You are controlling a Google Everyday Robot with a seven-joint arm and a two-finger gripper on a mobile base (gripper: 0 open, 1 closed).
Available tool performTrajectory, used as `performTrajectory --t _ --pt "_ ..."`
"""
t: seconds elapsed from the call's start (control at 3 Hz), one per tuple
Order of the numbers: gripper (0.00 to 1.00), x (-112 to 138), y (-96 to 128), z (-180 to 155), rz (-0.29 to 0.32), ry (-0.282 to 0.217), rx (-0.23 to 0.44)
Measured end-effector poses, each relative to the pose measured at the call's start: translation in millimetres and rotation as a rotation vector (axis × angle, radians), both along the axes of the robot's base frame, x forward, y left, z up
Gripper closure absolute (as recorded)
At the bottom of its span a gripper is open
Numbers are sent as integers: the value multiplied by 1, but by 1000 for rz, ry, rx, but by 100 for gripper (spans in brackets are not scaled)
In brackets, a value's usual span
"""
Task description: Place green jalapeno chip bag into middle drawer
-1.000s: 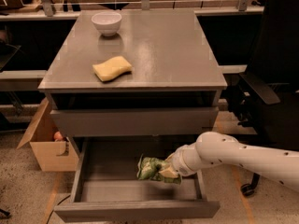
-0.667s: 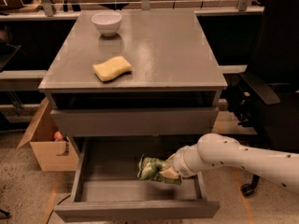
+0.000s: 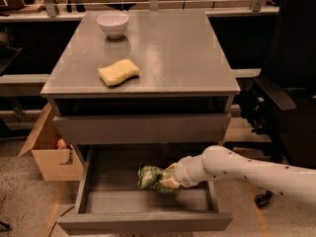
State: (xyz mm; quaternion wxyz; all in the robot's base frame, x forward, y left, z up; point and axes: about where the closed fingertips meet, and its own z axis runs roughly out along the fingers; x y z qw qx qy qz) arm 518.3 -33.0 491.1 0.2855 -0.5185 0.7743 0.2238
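The green jalapeno chip bag (image 3: 151, 177) is a wrinkly green bag with pale patches, inside the tray of the open middle drawer (image 3: 98, 181), near its centre. My gripper (image 3: 169, 179) reaches in from the right on a white arm and is shut on the bag's right end. I cannot tell whether the bag rests on the drawer floor or hangs just above it. The drawer's plain front panel (image 3: 143, 223) is pulled out toward the camera.
A closed grey drawer front (image 3: 143, 128) sits above the open one. On the cabinet top lie a yellow sponge (image 3: 118, 72) and a white bowl (image 3: 112, 23). A cardboard box (image 3: 49, 152) stands at the left and a black office chair (image 3: 286, 93) at the right.
The bag and gripper have shifted very slightly left inside the drawer; otherwise nothing has visibly changed.
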Motion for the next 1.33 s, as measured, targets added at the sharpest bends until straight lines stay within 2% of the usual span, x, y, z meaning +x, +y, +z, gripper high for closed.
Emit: performTrajectory --t 0.33,1.33 --pt "100 11 21 -18 46 5 62" --pt "28 10 25 -23 53 11 68"
